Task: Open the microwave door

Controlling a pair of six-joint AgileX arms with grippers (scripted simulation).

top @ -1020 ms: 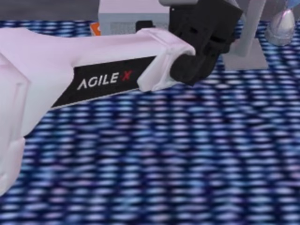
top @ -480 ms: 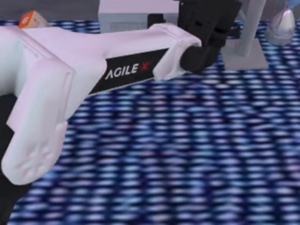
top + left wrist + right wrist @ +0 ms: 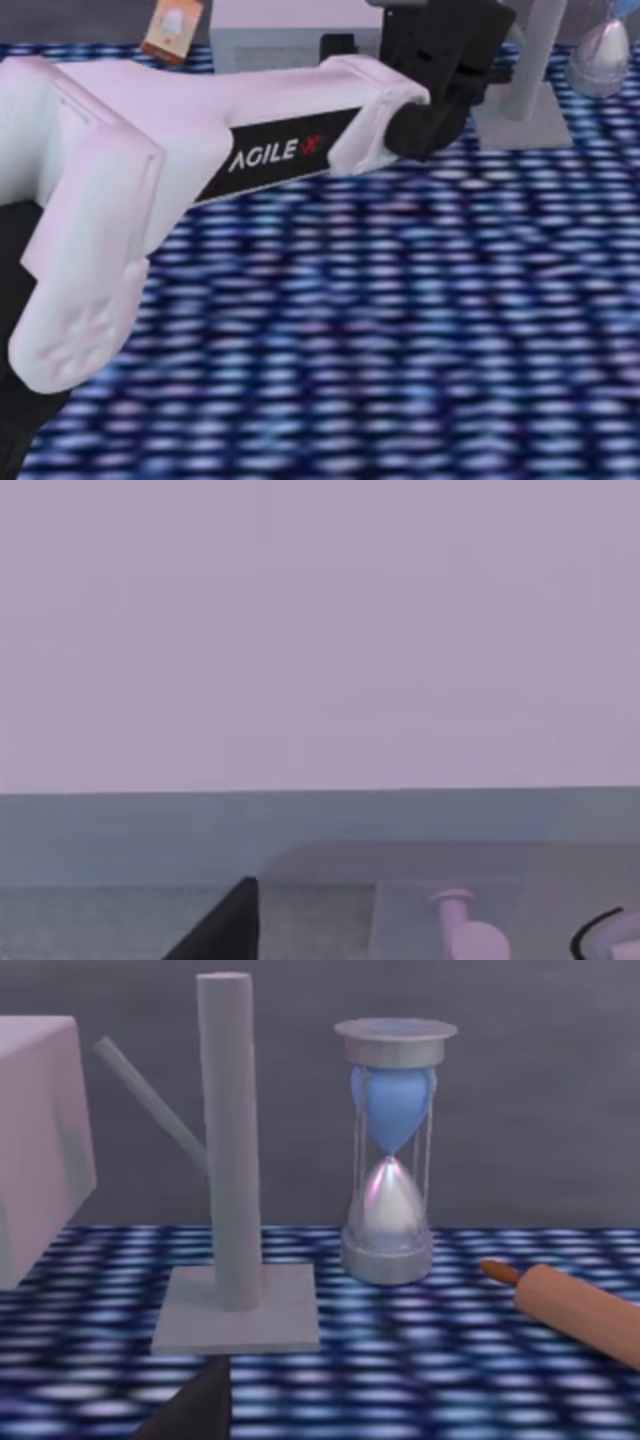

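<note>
Left arm (image 3: 150, 190) reaches across table (image 3: 400, 350) to microwave (image 3: 270, 35).

On the blue patterned bench (image 3: 420, 1360) there's a grey stand (image 3: 235, 1310) with a post, an hourglass (image 3: 392, 1150) just beside it, a wooden rolling pin (image 3: 575, 1310) nearby, and an orange box (image 3: 172, 28) at the far edge.

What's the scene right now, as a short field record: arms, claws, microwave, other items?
left arm: reaches across the table to the microwave at the top view's far edge
left claw: at the microwave's front; fingers hidden
door: hidden behind the arm, state cannot be told
right arm: not seen from above; its wrist view faces the stand, hourglass and rolling pin
other: orange box left of the microwave
table: blue patterned cloth
</note>
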